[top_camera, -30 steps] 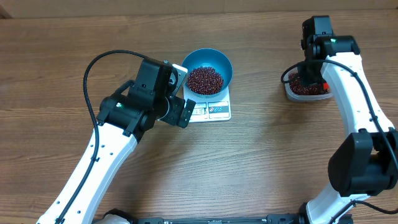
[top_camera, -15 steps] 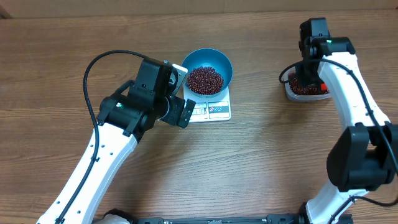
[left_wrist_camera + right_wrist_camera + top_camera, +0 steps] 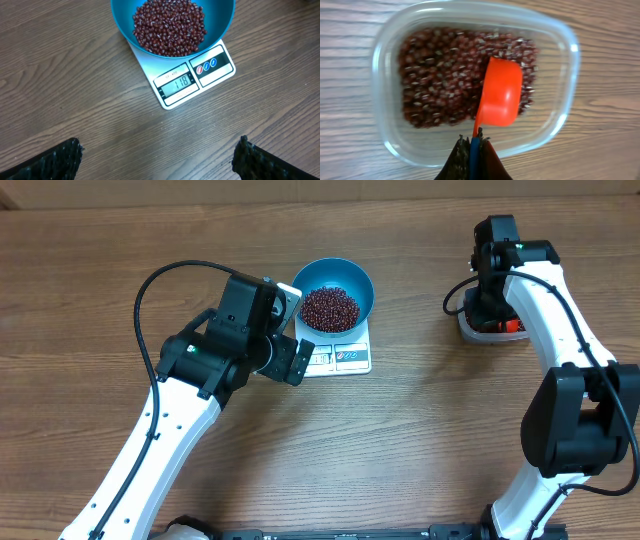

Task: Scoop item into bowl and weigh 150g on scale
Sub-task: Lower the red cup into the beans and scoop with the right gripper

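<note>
Beans point(image 3: 170, 27) in two places: a heap in the blue bowl point(image 3: 222, 15) on the white scale point(image 3: 192, 80), mid-way along the counter point(image 3: 420, 440), and a layer in the clear tub point(image 3: 565, 65) well apart to the right. Reads 118 on the display point(image 3: 176, 82), so short of 150 as yet. Over the last second, nothing stirred on the left: left fingers point(image 3: 55, 160) spread wide, empty, hovering just left of the scale as before. On the right, swung a little inward across the tub, now hiding most of it from overhead, with right fingers point(image 3: 461, 156) clamped shut on the handle of an orange scoop point(image 3: 500, 97). Cup over the tub's beans, seemingly empty; touching them or just above, cannot tell. Points, most likely, to another dip rather than a pour. Calls for a partial scoop, carried across and tipped in gently, eyes on the display. Risks overshooting with a full cup, or scattering beans on the way.
</note>
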Motion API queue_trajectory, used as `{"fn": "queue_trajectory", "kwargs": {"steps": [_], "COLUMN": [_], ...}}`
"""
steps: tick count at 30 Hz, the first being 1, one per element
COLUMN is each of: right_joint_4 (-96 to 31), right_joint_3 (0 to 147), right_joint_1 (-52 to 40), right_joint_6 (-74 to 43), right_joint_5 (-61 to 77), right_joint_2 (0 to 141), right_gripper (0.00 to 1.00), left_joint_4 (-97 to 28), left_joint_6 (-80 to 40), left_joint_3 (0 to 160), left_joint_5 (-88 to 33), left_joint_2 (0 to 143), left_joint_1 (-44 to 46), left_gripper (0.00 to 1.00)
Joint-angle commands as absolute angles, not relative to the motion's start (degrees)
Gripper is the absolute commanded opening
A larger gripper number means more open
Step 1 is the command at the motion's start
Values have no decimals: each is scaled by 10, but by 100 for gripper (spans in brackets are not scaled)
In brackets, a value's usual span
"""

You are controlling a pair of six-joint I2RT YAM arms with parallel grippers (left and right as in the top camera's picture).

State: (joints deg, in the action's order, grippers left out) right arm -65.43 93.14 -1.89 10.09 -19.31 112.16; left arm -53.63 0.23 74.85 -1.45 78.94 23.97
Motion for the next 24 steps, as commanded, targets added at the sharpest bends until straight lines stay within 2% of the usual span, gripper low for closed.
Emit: {"fn": "queue_trajectory", "kwargs": {"steps": [1, 15, 24], "right_joint_4": [-656, -657, -650], "right_joint_3": [926, 927, 927], "right_joint_1": [-20, -14, 31], "right_joint_6": [95, 92, 90], "right_joint_5": [-117, -46, 25], "right_joint_2": [1126, 1087, 1068], "right_gripper": [4, 3, 4], "left_joint_4": [-535, -535, -536], "left_joint_6": [13, 13, 13], "left_joint_3": [756, 756, 756], "left_joint_5": [-13, -13, -13], "left_joint_2": [794, 794, 794], "left_joint_1": [240, 240, 240], "left_gripper": [100, 99, 99]}}
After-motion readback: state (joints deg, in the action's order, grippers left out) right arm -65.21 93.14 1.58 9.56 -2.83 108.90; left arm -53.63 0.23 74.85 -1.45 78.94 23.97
